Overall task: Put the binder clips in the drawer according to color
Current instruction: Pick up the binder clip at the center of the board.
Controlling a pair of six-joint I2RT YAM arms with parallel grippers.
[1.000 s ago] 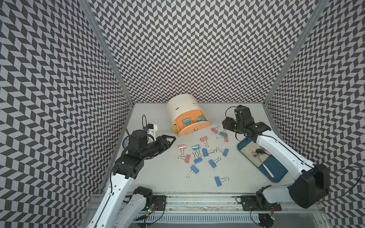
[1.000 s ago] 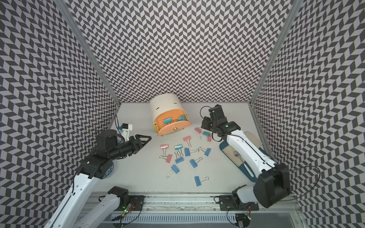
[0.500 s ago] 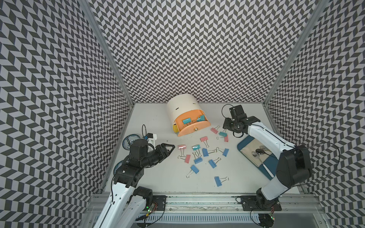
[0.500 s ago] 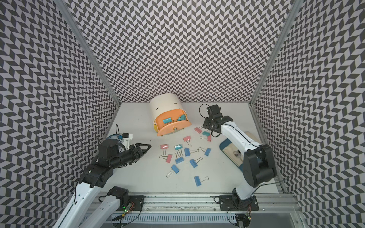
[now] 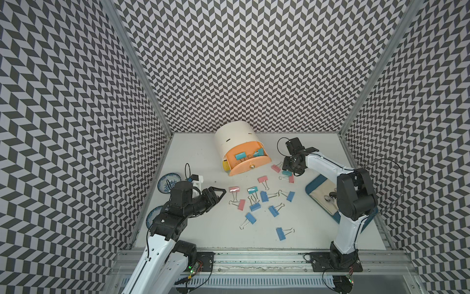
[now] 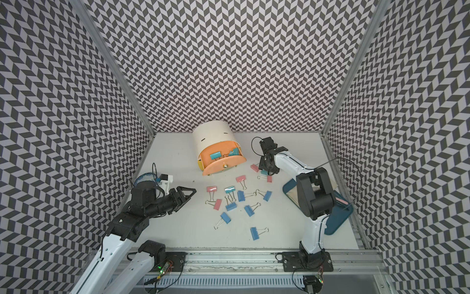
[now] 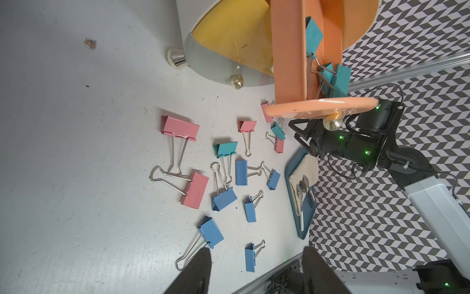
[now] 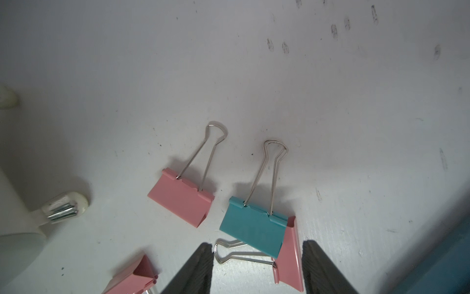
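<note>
Pink, teal and blue metal binder clips (image 5: 264,196) with silver wire handles lie scattered on the white table (image 5: 193,229) at the centre of both top views, below the pulled-out orange half-round drawer (image 5: 250,168) — a few teal ones sit inside it. The left gripper (image 5: 219,194), left of the scatter, stands open and holds nothing. The right gripper (image 8: 256,254), centre right in the top views, is spread open too — its 2 black fingers (image 8: 198,269) flank a pink clip (image 8: 290,254) touching a teal clip (image 8: 254,231), gripping neither.
</note>
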